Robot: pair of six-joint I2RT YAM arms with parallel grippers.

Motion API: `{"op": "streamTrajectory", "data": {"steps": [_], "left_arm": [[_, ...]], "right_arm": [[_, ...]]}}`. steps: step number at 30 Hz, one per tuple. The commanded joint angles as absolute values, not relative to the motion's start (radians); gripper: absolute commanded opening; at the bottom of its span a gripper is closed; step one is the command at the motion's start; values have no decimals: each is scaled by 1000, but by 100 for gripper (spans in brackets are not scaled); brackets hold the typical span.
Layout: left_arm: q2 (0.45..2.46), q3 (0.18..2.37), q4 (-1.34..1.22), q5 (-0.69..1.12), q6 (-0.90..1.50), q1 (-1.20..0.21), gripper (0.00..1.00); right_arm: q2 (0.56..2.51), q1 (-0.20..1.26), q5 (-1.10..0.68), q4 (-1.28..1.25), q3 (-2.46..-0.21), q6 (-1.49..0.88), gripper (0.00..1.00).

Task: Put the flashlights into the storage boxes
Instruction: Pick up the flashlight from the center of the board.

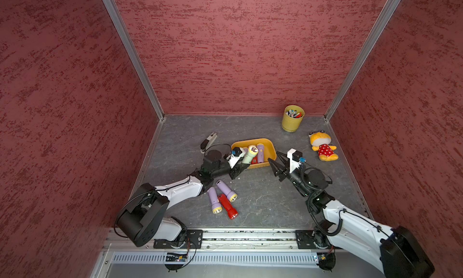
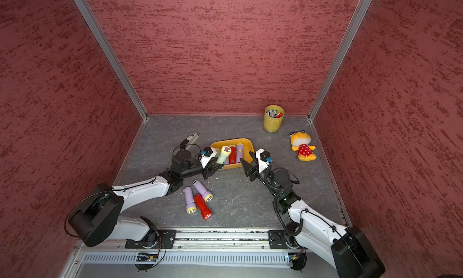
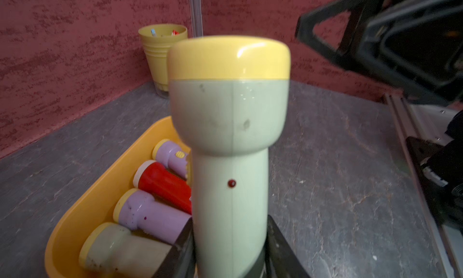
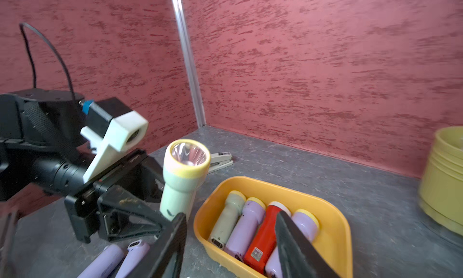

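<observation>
My left gripper is shut on the barrel of a pale green flashlight, which points head up at the near left end of the orange-yellow storage box. Several flashlights lie side by side inside the box: a pale green one, a lilac one, a red one. Two lilac flashlights and a red flashlight lie on the table nearer the front. My right gripper hangs open and holds nothing at the box's near right corner.
A grey-white stapler lies left of the box. A yellow cup of pens stands at the back right. A plush toy lies by the right wall. Red walls close in three sides, and a metal rail runs along the front.
</observation>
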State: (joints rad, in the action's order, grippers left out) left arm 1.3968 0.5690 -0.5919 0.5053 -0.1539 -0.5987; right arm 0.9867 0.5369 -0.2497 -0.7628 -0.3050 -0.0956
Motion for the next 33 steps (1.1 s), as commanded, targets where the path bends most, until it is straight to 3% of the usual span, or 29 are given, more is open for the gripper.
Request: {"op": "streamTrajectory", "data": {"steps": [1,16,23,29,33], "left_arm": [[1400,544,-858,642,-27,-584,38],[1482,497,-1113,773,112,-548,37],[1476,491,-1110,791,110,-548,37],[1470,487,-1088,811,101,-549,38],[1467,486,-1079,807,96,-551,39]], "right_arm": [[1068,534,-495,-736,-393,-66,59],[1346,538,-697,-1064,-493,-296,56],[1398,553,-717,-1071,-543,-305,55],[1425,562,-726,-1072,-570,-309,50],[1430,566,-719,-1072,-575,-310,42]]}}
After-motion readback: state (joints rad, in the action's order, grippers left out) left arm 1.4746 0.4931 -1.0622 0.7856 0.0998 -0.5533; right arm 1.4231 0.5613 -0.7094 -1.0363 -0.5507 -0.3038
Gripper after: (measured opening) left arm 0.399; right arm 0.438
